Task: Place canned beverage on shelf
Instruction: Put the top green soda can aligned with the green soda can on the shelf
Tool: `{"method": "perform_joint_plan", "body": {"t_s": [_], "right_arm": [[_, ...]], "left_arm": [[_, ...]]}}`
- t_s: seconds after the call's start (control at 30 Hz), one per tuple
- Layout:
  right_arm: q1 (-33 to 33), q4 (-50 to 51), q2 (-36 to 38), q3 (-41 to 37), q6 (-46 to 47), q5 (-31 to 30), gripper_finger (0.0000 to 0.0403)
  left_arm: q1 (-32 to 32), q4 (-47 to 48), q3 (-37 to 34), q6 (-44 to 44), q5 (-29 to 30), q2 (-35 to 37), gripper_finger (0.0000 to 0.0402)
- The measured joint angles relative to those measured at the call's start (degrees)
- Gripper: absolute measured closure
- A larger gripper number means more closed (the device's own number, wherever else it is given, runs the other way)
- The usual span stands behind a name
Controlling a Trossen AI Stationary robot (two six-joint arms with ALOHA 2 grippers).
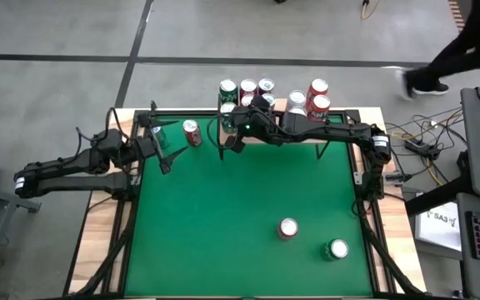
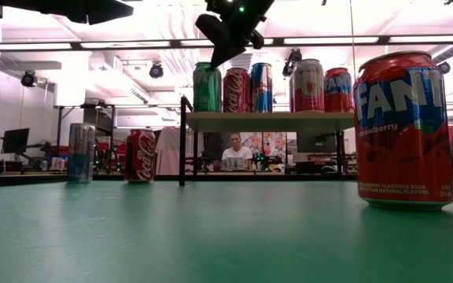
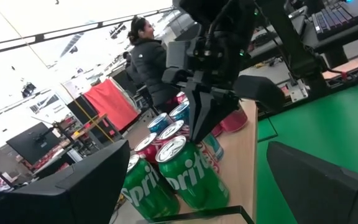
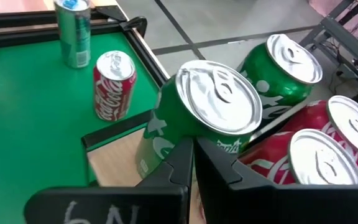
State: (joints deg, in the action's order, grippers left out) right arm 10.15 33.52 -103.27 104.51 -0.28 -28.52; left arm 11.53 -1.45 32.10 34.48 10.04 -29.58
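Green Sprite can point(image 4: 197, 118) on wooden shelf point(image 2: 270, 121) — right pincer point(image 4: 192, 163) closed above.

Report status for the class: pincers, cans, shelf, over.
Right pincer shut, empty, above green can on shelf. Left pincer open, waiting near slim can. Four cans on the mat, untouched.

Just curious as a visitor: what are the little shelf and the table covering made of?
The shelf top looks like pale, matte wood, going by its light tan board, on thin black legs, probably metal. The table covering looks like green felt: flat, even, without shine.
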Motion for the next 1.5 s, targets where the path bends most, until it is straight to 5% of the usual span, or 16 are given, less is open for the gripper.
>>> {"method": "perform_joint_plan", "body": {"t_s": [1.5], "right_arm": [[0.5,-2.63,-0.19,-0.55,-0.35,0.41,0.0394]], "left_arm": [[0.0,-0.23,0.0,0.0,0.07,-0.18,0.0039]]}}
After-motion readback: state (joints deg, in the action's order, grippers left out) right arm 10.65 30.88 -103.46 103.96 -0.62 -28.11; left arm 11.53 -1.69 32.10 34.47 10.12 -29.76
